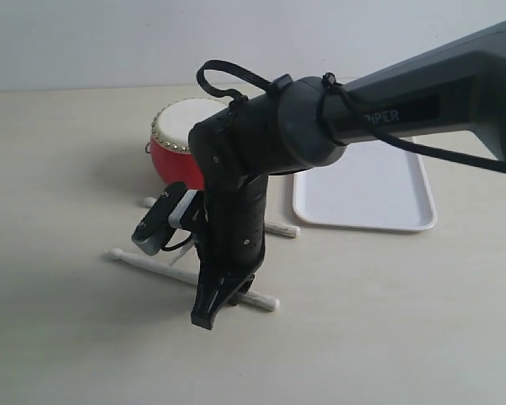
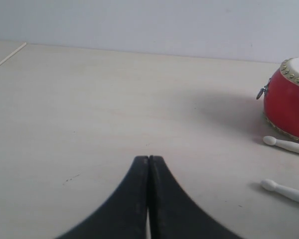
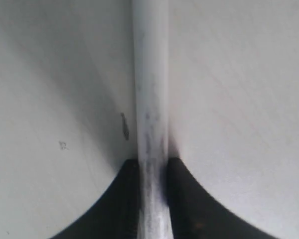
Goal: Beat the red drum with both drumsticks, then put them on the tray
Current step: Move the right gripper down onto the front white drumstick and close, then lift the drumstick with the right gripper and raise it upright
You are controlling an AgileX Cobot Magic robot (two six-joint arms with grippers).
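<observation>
- Right, the right pincer point(image 1: 223, 304) is seen planted straight down on the near drumstick point(image 1: 160, 268), which lies flat on the bench point(image 1: 388, 337).
- Its jaws are pressed in against both sides of the shaft, set crosswise to it. The stick is judged gripped but not yet lifted.
- The stick's long axis is laid across the bench with the rounded tip out to the left, and the hold is taken close to the butt end.
- The red drum point(image 1: 173, 143) is found beyond the stick, further back and towards the tip end, so the coming swing is reckoned to go up and away from the camera.
- The far drumstick point(image 1: 280, 228) is left untouched just in front of the drum, roughly parallel and partly hidden by the arm.
- The left pincer point(image 2: 149, 158) is held tight together with nothing in it, well apart from both stick tips.
- The tray point(image 1: 422, 221) is placed to the right of the drum.
</observation>
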